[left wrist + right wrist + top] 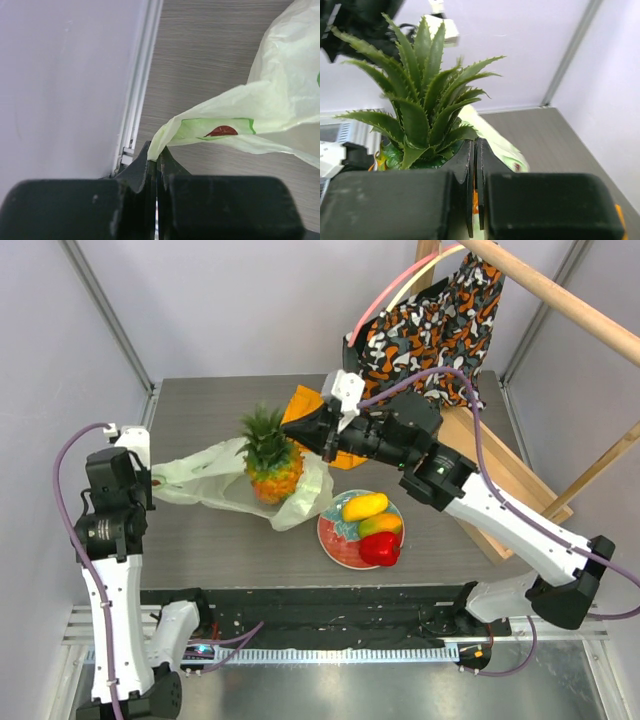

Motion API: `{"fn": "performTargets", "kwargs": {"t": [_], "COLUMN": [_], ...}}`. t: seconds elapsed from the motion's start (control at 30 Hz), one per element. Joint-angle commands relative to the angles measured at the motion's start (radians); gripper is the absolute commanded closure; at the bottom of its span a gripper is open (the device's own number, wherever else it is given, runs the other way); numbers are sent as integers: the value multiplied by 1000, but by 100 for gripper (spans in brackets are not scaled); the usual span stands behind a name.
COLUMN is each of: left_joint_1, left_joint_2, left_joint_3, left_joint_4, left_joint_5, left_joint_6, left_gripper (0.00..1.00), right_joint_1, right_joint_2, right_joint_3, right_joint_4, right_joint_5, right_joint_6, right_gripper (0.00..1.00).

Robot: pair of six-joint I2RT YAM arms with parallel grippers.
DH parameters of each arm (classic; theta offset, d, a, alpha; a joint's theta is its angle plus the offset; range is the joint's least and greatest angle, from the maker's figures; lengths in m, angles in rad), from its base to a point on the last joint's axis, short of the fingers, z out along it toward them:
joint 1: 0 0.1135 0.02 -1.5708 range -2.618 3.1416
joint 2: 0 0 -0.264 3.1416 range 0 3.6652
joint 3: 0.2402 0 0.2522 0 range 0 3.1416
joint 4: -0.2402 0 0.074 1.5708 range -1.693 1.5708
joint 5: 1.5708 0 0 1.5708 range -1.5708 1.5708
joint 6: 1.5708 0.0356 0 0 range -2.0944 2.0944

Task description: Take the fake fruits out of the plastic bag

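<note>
The pale-green plastic bag lies crumpled on the table, and its end is pinched in my shut left gripper by the left rail. An orange pineapple with a green crown hangs from my right gripper above the bag's right part. My right gripper is shut beside the crown's base. A low leaf reaches its fingertips, and I cannot tell whether the leaf is pinched. On the red floral plate lie a yellow mango, a green-orange fruit and a red pepper.
An orange cloth lies behind the right gripper. An orange-black patterned fabric bag hangs from a wooden pole at the back right, over a wooden frame. A metal rail and a wall border the table's left side.
</note>
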Motion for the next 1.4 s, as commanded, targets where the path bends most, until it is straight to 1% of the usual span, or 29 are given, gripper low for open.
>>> {"fn": "performTargets", "kwargs": {"t": [0.0,0.1,0.13,0.17,0.23,0.27,0.33,0.37,0.4,0.43,0.47,0.53,0.57,0.63,0.7,0.77,0.83,0.9,0.93,1.0,1.07,1.1,1.13,1.17,1.33,1.37], "left_joint_1": [31,46,49,49,52,57,63,63,65,66,78,82,85,88,94,95,95,95,95,95,95,95,95,95,95,97], "left_joint_2": [-13,-12,-12,-13,-12,-9,2,4,2,2,4,10,11,10,17,22,21,21,22,28,39,51,56,57,37,44], "left_joint_3": [-3,-10,-10,-7,-6,2,16,29,33,34,31,26,22,22,28,39,48,54,59,56,51,54,59,59,83,91], "left_joint_4": [26,15,6,-2,-9,-12,-34,-40,-46,-46,-45,-48,-46,-29,-22,-19,-6,1,4,17,21,23,26,29,57,51], "left_joint_5": [-121,-113,-98,-40,-10,22,91,187,224,258,323,393,439,461,446,397,320,272,198,108,2,-30,-61,-102,-113,-131], "left_joint_6": [15,3,0,-1,-21,-31,-34,-38,-50,-70,-92,-103,-109,-139,-149,-152,-143,-136,-133,-136,-104,-97,-90,-83,-87,-95], "left_gripper": [100,100,100,100,100,100,100,100,100,100,100,100,100,100,100,100,100,100,100,100,100,100,100,100,100,100], "right_joint_1": [-37,-53,-65,-73,-79,-84,-105,-110,-110,-111,-110,-110,-110,-105,-100,-100,-102,-104,-105,-116,-123,-130,-131,-134,-157,-162], "right_joint_2": [-97,-103,-98,-94,-63,-46,12,37,60,119,150,252,293,381,420,449,449,417,399,326,266,205,175,144,-62,-90], "right_joint_3": [12,6,9,13,27,32,73,91,133,154,211,278,345,407,478,524,536,524,510,446,371,346,317,250,26,-64], "right_joint_4": [24,39,68,88,150,176,240,260,297,317,332,372,389,397,394,380,371,336,323,293,251,233,214,178,72,49], "right_joint_5": [77,118,123,123,128,140,137,116,105,90,67,48,39,20,5,4,-19,-38,-45,-44,-30,-21,-13,6,51,69], "right_joint_6": [-26,2,26,81,136,211,284,352,377,406,463,546,621,673,693,689,648,588,533,479,402,373,299,261,85,25], "right_gripper": [99,99,99,99,99,99,99,99,99,99,99,99,99,99,99,99,99,99,99,99,99,99,99,99,99,99]}}
